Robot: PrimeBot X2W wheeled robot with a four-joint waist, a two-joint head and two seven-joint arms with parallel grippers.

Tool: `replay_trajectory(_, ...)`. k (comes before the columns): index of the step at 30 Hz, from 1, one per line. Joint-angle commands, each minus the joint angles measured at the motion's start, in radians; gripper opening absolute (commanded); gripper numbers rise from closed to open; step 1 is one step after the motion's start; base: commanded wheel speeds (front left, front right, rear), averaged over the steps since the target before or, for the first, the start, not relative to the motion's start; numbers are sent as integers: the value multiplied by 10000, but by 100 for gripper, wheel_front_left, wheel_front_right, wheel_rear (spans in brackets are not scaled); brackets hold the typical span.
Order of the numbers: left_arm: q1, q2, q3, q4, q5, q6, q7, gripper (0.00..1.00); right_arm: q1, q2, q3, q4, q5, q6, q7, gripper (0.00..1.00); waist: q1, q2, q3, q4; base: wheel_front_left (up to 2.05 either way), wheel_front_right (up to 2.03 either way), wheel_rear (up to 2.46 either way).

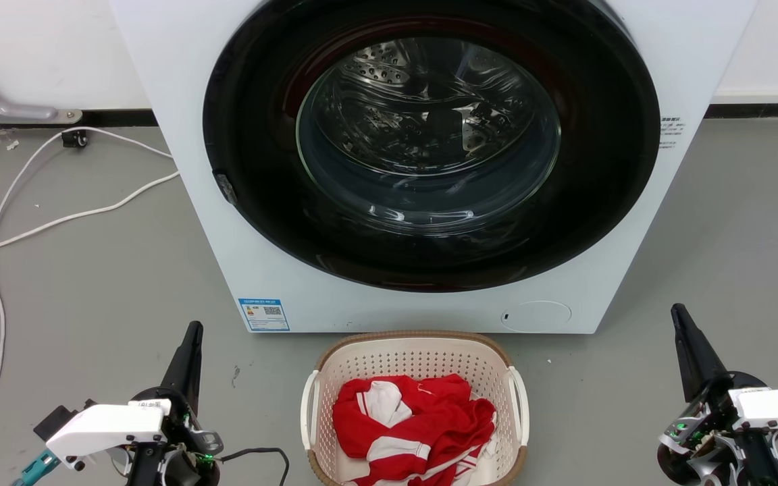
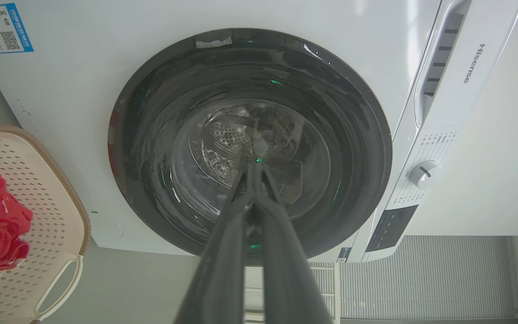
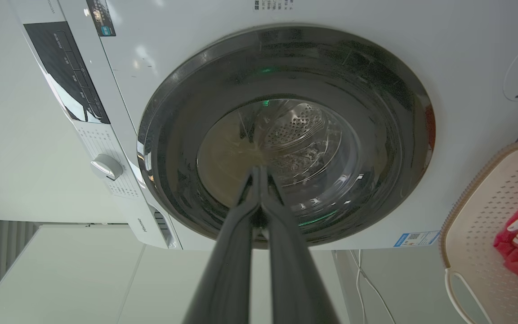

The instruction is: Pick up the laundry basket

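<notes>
Judged from left to right, a failed pick could arise from three causes. The left gripper point(image 1: 194, 331), seen at seven o'clock in the head view, is pressed shut with nothing held, and would have to be opened before the white handle point(image 1: 308, 410) could be taken. The laundry basket point(image 1: 416, 337), set on the floor at six o'clock just before the washing machine point(image 1: 389, 307), could be tipped and its red garment point(image 1: 423, 418) spilled if one side alone were raised. The right gripper point(image 1: 678, 312), at five o'clock, is likewise closed and empty. Both arms are held low, well apart from the basket, with fingers pointed to twelve o'clock.
</notes>
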Motion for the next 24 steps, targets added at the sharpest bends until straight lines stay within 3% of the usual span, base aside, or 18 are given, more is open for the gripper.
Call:
replay_trajectory(1, -76, -19, 23, -4, -11, -31, 10, 0, -123, 45, 5, 11, -8, 4, 12, 0, 0, 0, 0, 0, 0, 0, 0)
replay_trajectory(24, -77, -19, 23, -5, -11, -31, 10, 0, -123, 45, 5, 11, -8, 4, 12, 0, 0, 0, 0, 0, 0, 0, 0)
